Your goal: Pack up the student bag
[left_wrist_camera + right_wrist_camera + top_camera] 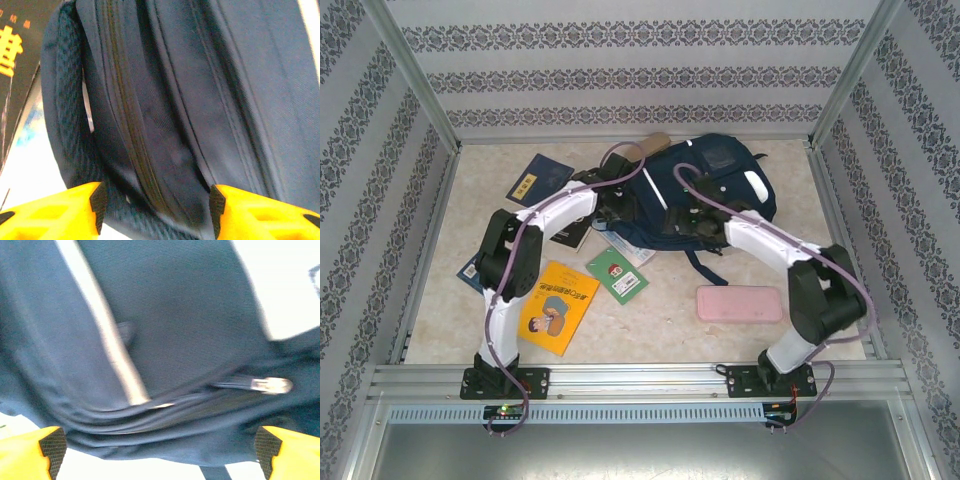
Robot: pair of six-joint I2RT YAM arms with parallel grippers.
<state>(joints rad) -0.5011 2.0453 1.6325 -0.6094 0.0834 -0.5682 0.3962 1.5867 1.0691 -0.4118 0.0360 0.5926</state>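
Observation:
The student bag [720, 180] is a large navy backpack lying at the back centre of the table. My left gripper [620, 207] sits at the bag's left edge. In the left wrist view that gripper [157, 206] is open, and a fold of the bag [210, 100] with its closed zipper [127, 130] lies between the yellow fingers. My right gripper [696, 215] is at the bag's near edge. Seen from the right wrist, this gripper [157, 452] is wide open over the bag's navy fabric [190, 300], white stripe [107, 325] and a metal zipper pull [270, 385].
A yellow book [557, 305], a green booklet [617, 275] and a dark blue book [538, 180] lie left of the bag. A flat pink case [738, 303] lies near the front right. A tan object [650, 145] sticks out behind the bag. A black book with yellow characters [15, 55] lies beside the bag.

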